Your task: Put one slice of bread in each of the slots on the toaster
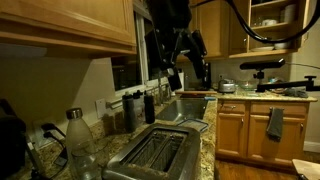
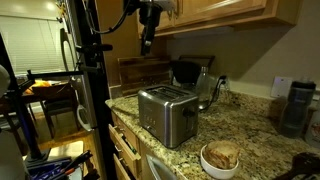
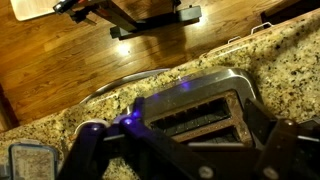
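1. Toaster of shiny steel stands on a speckled granite counter. It sits mid-frame in an exterior view, at the bottom centre in an exterior view, and fills the lower middle of the wrist view.
2. The slots are two long dark openings lying side by side in the top of the toaster. Nothing sits inside them.
3. The slices of bread lie in a pale bowl at the lower right of an exterior view. The bowl is on the counter near the toaster and not touching it.
4. Behind the toaster in that view stand a clear bottle and a black coffee maker. A dark canister stands at the right edge.
5. Wooden cabinets hang above the counter, and a wood floor fills the upper left of the wrist view. A black stand rises at the left of an exterior view, with window blinds behind it.
6. The gripper hangs in the upper middle of both exterior views, well above the toaster. Its jaws are spread wide, with nothing between them and touching nothing. In the wrist view its dark fingers rise from the bottom edge on either side of the toaster.
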Robot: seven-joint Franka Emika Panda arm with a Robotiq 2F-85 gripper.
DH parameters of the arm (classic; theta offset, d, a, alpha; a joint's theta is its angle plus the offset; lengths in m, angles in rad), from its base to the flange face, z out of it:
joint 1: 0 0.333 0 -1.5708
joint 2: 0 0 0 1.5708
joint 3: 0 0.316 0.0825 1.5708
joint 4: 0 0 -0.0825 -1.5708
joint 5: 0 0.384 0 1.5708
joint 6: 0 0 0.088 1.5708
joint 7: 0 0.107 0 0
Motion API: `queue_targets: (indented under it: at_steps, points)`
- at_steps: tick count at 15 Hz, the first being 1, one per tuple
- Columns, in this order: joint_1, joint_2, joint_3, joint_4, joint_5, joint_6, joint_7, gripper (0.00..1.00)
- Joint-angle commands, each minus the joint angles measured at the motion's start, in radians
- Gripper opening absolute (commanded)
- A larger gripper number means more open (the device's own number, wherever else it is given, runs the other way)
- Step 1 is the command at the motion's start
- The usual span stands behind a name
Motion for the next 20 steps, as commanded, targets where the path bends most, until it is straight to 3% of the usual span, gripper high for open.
queue_targets:
  at_steps: [1,6,11,20]
  points:
    - [0.028,0.003,-0.025,0.003,-0.005,-0.003,0.005,1.00]
    - [0.027,0.004,-0.026,0.003,-0.006,-0.002,0.012,1.00]
    - [0.017,0.004,-0.029,0.000,-0.034,-0.007,0.107,1.00]
    - [0.002,-0.012,-0.051,-0.051,-0.107,0.027,0.485,1.00]
